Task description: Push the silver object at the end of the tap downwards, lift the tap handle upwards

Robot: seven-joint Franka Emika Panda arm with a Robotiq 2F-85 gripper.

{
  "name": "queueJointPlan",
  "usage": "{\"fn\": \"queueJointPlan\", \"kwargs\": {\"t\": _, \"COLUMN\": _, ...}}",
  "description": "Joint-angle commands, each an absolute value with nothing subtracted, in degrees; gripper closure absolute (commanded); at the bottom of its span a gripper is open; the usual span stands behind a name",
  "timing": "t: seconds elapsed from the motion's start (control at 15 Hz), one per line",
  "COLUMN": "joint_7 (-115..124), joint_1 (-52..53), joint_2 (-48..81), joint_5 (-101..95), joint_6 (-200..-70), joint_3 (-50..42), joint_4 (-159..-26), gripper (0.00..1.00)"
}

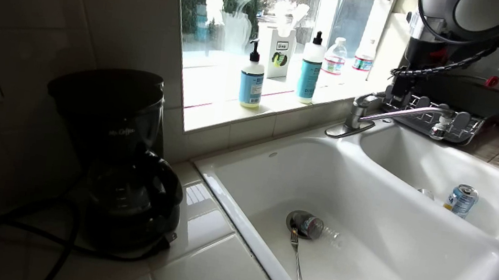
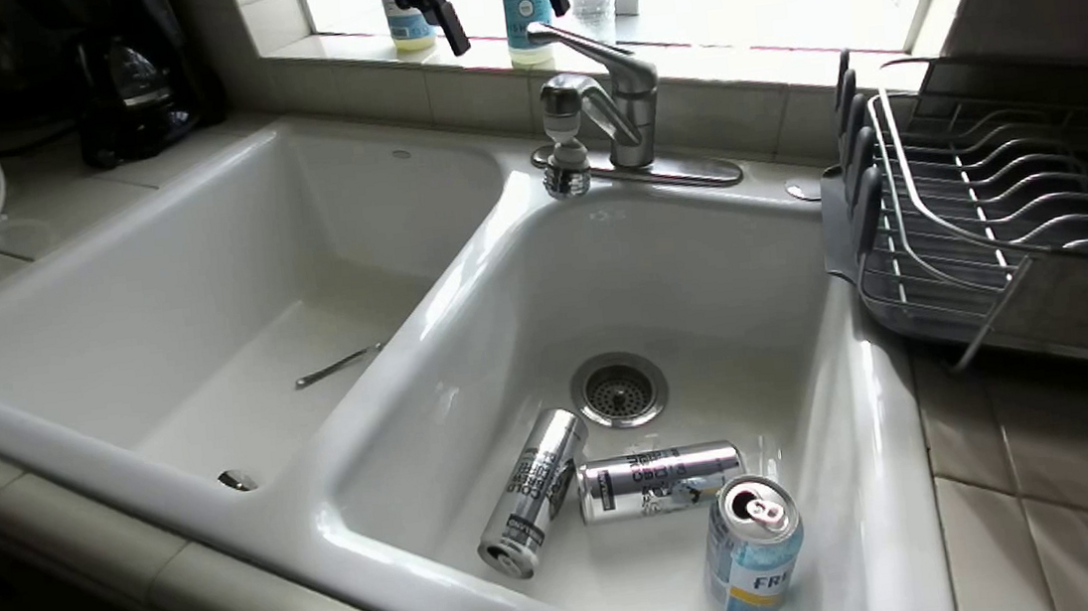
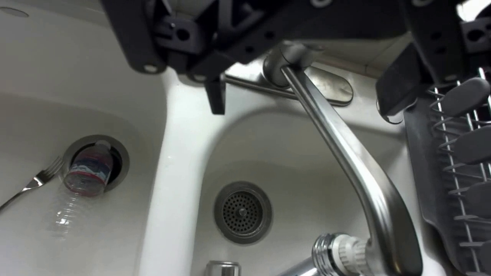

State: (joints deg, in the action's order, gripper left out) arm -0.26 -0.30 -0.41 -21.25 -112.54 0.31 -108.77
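Observation:
The silver tap has an upright body, a long spout and a lever handle on top. The silver object hangs at the spout's end over the right basin; it also shows in an exterior view and in the wrist view. My gripper is open and empty, above and around the level of the handle's tip. In the wrist view, my gripper has its jaws wide apart on either side of the tap body, and it hides most of the handle.
A dish rack stands right of the sink. Cans lie in one basin; a bottle and fork lie in the other. Soap bottles and water bottles stand on the windowsill. A coffee maker stands beside the sink.

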Motion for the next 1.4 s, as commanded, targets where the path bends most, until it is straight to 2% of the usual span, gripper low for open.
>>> {"fn": "queueJointPlan", "kwargs": {"t": 0.0, "joint_7": -1.5, "joint_1": 1.2, "joint_2": 1.3, "joint_5": -29.2, "joint_6": -119.1, "joint_3": 1.5, "joint_4": -110.2, "gripper": 0.0}}
{"fn": "queueJointPlan", "kwargs": {"t": 0.2, "joint_7": -2.1, "joint_1": 1.7, "joint_2": 2.5, "joint_5": -33.9, "joint_6": -125.6, "joint_3": 1.8, "joint_4": -110.7, "gripper": 0.0}}
{"fn": "queueJointPlan", "kwargs": {"t": 0.27, "joint_7": -3.5, "joint_1": 1.3, "joint_2": 2.5, "joint_5": -27.7, "joint_6": -124.9, "joint_3": 1.6, "joint_4": -110.3, "gripper": 0.0}}
{"fn": "queueJointPlan", "kwargs": {"t": 0.47, "joint_7": -2.1, "joint_1": 1.7, "joint_2": 2.9, "joint_5": -29.4, "joint_6": -123.9, "joint_3": 1.6, "joint_4": -109.8, "gripper": 0.0}}
{"fn": "queueJointPlan", "kwargs": {"t": 0.87, "joint_7": 5.2, "joint_1": 2.0, "joint_2": 6.5, "joint_5": -40.2, "joint_6": -128.2, "joint_3": 0.8, "joint_4": -107.9, "gripper": 0.0}}
{"fn": "queueJointPlan", "kwargs": {"t": 1.33, "joint_7": 12.5, "joint_1": 2.2, "joint_2": 8.6, "joint_5": -51.0, "joint_6": -126.1, "joint_3": 0.0, "joint_4": -105.7, "gripper": 0.0}}
